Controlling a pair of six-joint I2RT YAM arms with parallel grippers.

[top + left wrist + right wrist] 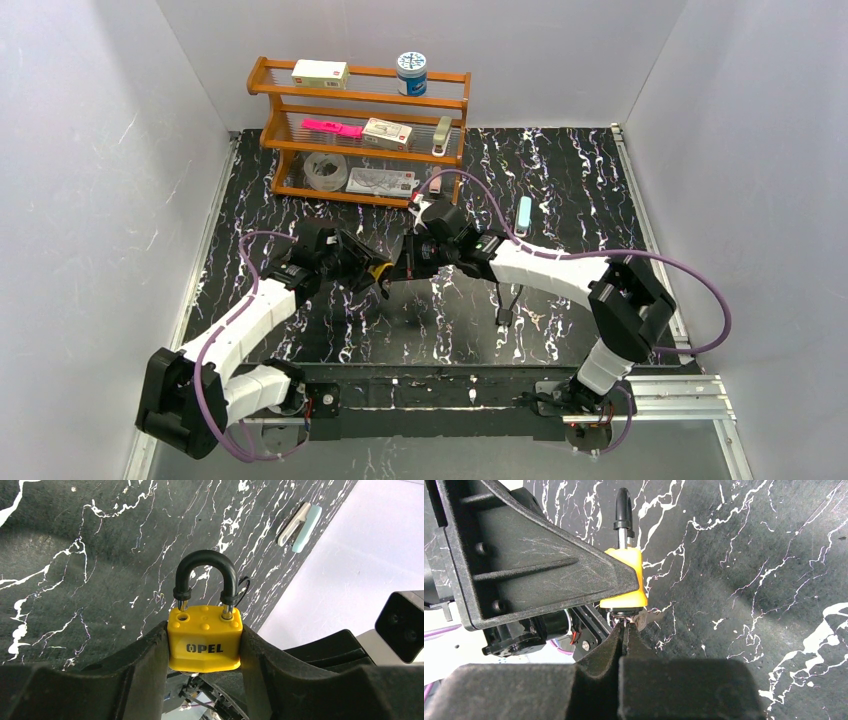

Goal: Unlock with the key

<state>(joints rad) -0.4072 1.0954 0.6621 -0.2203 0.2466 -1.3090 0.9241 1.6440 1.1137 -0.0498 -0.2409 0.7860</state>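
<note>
The left tool (204, 633) is partly closed, clamping the body of a yellow OPEL padlock (205, 642) from both sides. The padlock's black-sleeved shackle (205, 565) points away from the wrist, with only one leg still seated in the body. It is held above the black marbled surface (75, 555), near the middle, between the two arms. The right tool (624, 629) meets it from the opposite side, fingers pressed together on the key (648, 617) at the padlock's underside.
</note>
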